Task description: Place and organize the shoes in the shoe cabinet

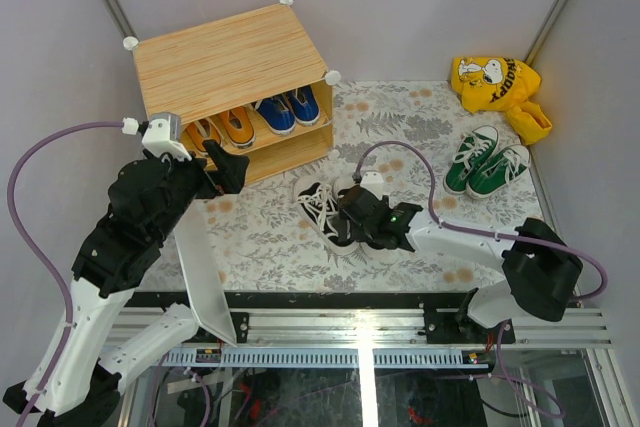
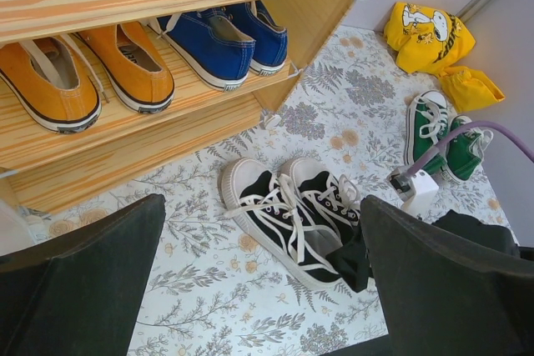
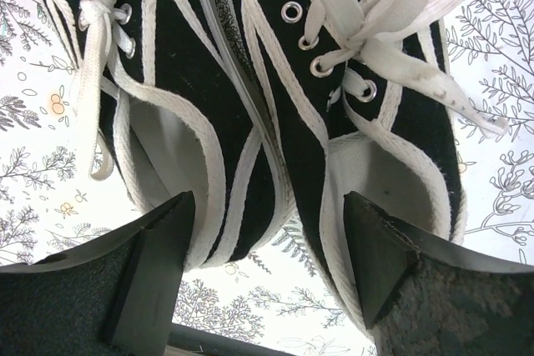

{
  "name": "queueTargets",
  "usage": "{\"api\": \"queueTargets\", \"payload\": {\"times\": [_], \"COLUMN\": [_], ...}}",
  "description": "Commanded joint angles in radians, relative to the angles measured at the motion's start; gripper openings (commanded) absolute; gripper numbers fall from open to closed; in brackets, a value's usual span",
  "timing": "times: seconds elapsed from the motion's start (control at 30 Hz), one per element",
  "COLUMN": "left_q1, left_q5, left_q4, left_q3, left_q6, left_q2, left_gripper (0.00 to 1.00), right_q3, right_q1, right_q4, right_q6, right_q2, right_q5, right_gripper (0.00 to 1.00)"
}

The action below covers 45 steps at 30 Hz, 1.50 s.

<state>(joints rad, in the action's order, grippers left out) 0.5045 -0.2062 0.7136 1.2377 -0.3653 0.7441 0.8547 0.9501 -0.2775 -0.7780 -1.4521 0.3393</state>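
My right end effector (image 3: 267, 214) hangs released, its fingers (image 3: 150, 277) straddling the heels of the black canvas lace-up sneakers (image 1: 322, 209) on the floral-print worktop (image 1: 270, 242). My left end effector (image 1: 232, 169) is spread wide and holds nothing, just beside the box-shaped wood-grain shoe cabinet (image 1: 225, 62). Its shelf carries the orange sneakers (image 1: 222, 130) and the blue sneakers (image 1: 287, 110). The green sneakers (image 1: 487, 162) lie at the far right.

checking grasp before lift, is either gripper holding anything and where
nothing held yet: right gripper open, astride adjoining inner walls of the black shoes; left gripper open and empty
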Motion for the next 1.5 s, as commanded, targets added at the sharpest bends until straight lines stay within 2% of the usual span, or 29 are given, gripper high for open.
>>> {"api": "queueTargets", "payload": {"times": [0.0, 0.3, 0.37, 0.5, 0.53, 0.6, 0.67, 0.8, 1.0, 1.23, 1.47], "left_q1": [0.006, 0.007, 0.006, 0.006, 0.006, 0.006, 0.007, 0.006, 0.006, 0.006, 0.007], "left_q5": [-0.008, -0.025, -0.027, -0.037, -0.04, -0.045, -0.045, -0.038, -0.044, -0.047, -0.057], "left_q4": [-0.006, 0.01, 0.012, 0.011, 0.009, 0.01, 0.008, 0.001, 0.0, 0.002, 0.003], "left_q3": [0.006, 0.009, 0.008, 0.007, 0.006, 0.006, 0.008, 0.012, 0.028, 0.038, 0.038], "left_q6": [0.008, 0.025, 0.03, 0.037, 0.039, 0.042, 0.042, 0.042, 0.052, 0.065, 0.079], "left_q2": [0.0, -0.003, -0.002, 0.0, -0.001, 0.001, 0.008, 0.018, 0.024, 0.033, 0.036], "left_gripper": [1.0, 1.0, 1.0, 1.0, 1.0, 1.0, 1.0, 1.0, 1.0, 1.0, 1.0], "right_q3": [0.025, 0.007, -0.004, -0.015, -0.018, -0.016, 0.013, 0.121, 0.27, 0.404, 0.58], "right_q1": [0.016, 0.016, 0.015, 0.02, 0.024, 0.03, 0.03, 0.032, 0.035, 0.035, 0.021], "right_q4": [-0.061, -0.037, -0.018, 0.008, 0.021, 0.045, 0.047, 0.028, 0.032, 0.118, 0.195], "right_q6": [-0.002, -0.071, -0.073, -0.007, 0.017, 0.071, 0.12, 0.207, 0.266, 0.345, 0.395], "right_q2": [-0.06, -0.204, -0.227, -0.218, -0.173, -0.114, -0.065, -0.027, -0.088, -0.2, -0.393], "right_q5": [-0.004, 0.023, 0.001, -0.021, -0.022, -0.037, -0.07, -0.132, -0.182, -0.125, -0.061], "right_gripper": [0.77, 0.75, 0.69, 0.28, 0.2, 0.06, 0.0, 0.0, 0.0, 0.0, 0.0]}}
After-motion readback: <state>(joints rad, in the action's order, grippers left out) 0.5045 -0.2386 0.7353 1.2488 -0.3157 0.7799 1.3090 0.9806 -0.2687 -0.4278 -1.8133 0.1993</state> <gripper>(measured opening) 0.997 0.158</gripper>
